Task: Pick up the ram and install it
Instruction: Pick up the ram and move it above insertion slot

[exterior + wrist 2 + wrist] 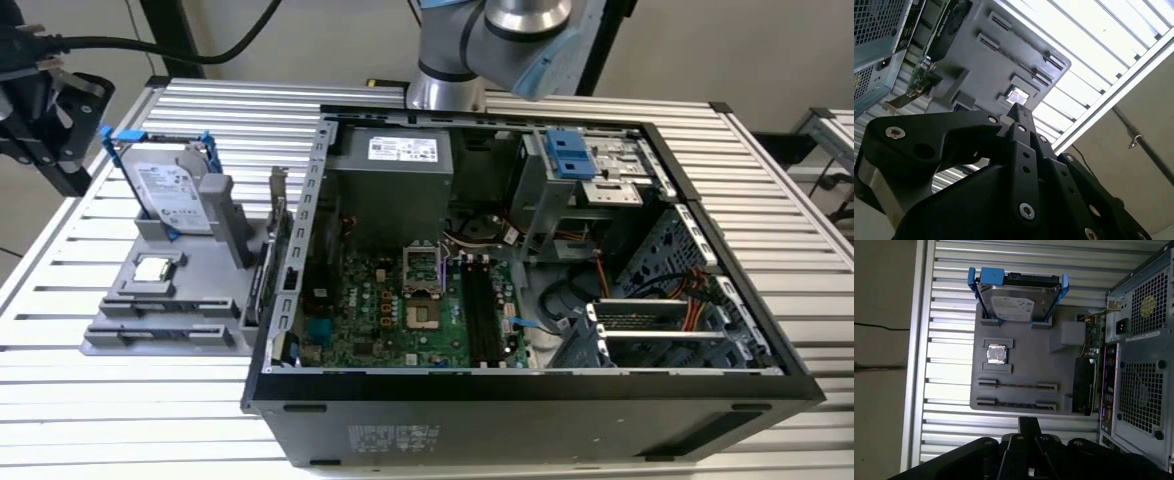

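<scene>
1. The pincer (1029,422) is held above the grey tray (1064,365), which lies on the slatted worktop (120,420) just beside the open computer case (534,420). Its fingertips are drawn together, and nothing is seen between them.
2. The tray is judged to present parts for gripping. The hard drive (1011,302) is propped in a blue frame, and the processor chip (996,354) is seated between stops.
3. The ram cannot be picked out with certainty. In the first wrist view, thin dark lines between the bracket pairs (1018,386) may be a stick on edge or bare grooves.
4. The long black motherboard slots (481,305) are given by the exterior view, while the first wrist view looks down on the tray.
</scene>
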`<state>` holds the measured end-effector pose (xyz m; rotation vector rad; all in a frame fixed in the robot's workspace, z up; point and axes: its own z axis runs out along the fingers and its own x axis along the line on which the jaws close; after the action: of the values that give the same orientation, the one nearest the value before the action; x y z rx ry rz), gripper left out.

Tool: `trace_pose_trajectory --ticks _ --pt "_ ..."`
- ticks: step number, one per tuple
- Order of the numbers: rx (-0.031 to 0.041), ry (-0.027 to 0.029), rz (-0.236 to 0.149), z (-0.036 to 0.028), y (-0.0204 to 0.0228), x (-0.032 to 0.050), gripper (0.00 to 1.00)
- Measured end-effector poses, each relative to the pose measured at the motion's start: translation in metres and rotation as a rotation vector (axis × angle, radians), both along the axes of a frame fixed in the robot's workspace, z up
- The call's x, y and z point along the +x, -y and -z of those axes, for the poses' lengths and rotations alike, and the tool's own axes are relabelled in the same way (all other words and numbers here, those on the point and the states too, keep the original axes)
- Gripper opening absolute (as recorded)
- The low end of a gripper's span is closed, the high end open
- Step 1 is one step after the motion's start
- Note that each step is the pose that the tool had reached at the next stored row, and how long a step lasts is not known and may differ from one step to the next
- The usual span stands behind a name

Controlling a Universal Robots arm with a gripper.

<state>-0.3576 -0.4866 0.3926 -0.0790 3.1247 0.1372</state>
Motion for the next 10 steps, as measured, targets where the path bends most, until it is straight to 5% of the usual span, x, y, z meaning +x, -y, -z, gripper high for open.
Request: trace_pose_trajectory --ticks 10 --pt "-0.0001 -0.0001 -0.084 -0.0003 0.0000 0.0000 0.00"
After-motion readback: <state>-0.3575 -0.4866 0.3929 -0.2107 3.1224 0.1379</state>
